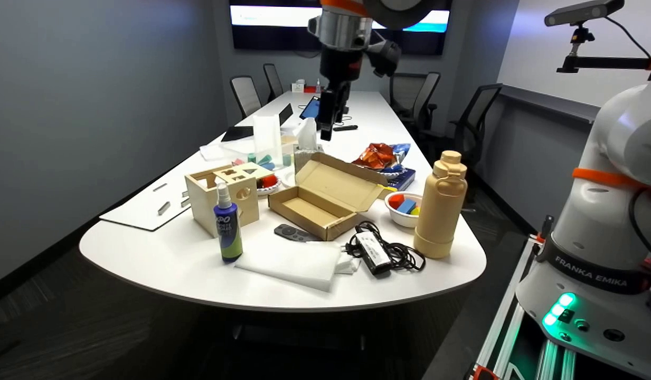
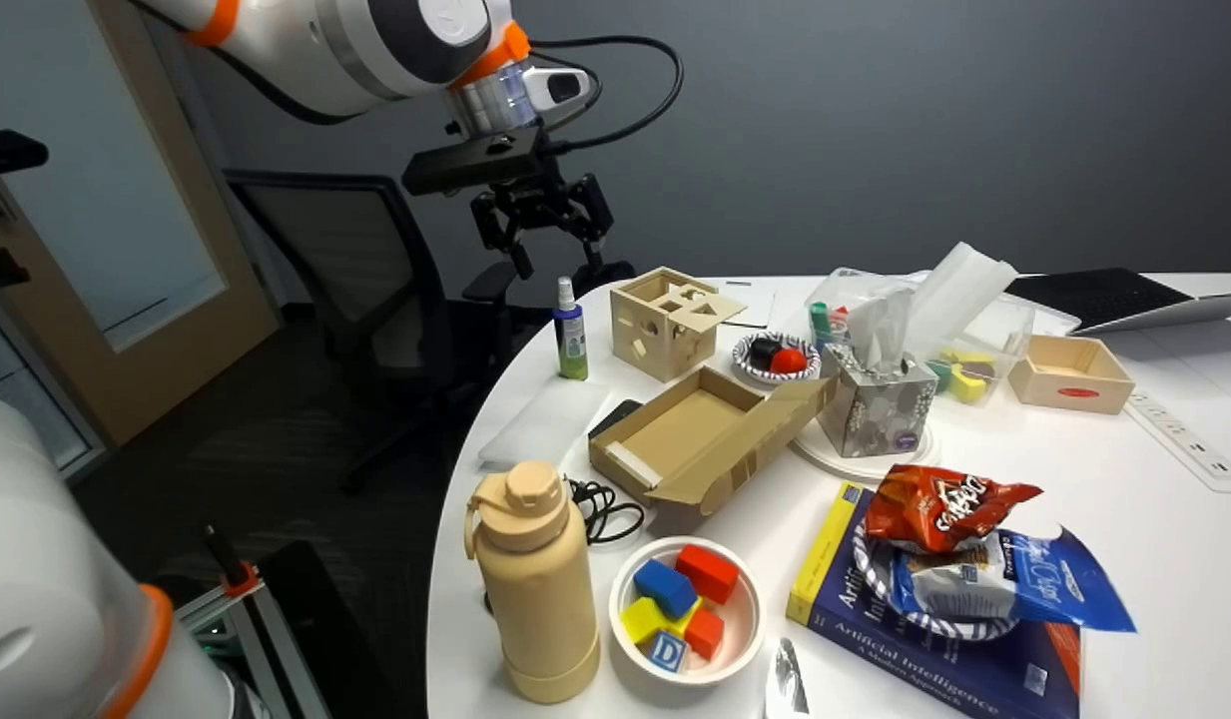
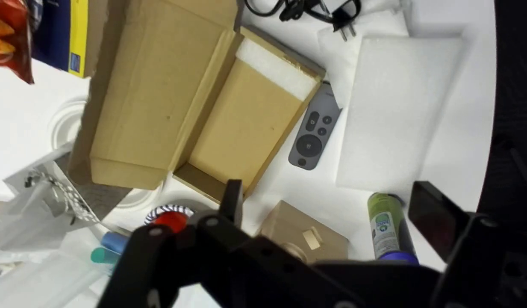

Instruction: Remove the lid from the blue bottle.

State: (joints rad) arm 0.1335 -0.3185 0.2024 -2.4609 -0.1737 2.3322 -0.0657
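The blue bottle is a small spray bottle with a blue top half and a green lower half, upright on the white table in both exterior views (image 1: pixel 228 227) (image 2: pixel 571 345). Its lid is a whitish, translucent cap over the nozzle (image 1: pixel 223 195) (image 2: pixel 565 292). In the wrist view the bottle (image 3: pixel 387 231) shows its green lower part and a bit of blue; the lid is hidden behind the gripper body. My gripper (image 1: pixel 331 124) (image 2: pixel 559 260) is open with nothing between its fingers, up above the table (image 3: pixel 327 192) and apart from the bottle.
A wooden shape-sorter box (image 1: pixel 241 195) stands beside the bottle. An open cardboard box (image 1: pixel 325 206), a remote (image 3: pixel 312 132), white foam sheet (image 3: pixel 400 111), power adapter (image 1: pixel 374 252), tall tan bottle (image 1: pixel 441 211), bowl of blocks (image 2: pixel 687 611) and tissue box (image 2: pixel 875 404) are around.
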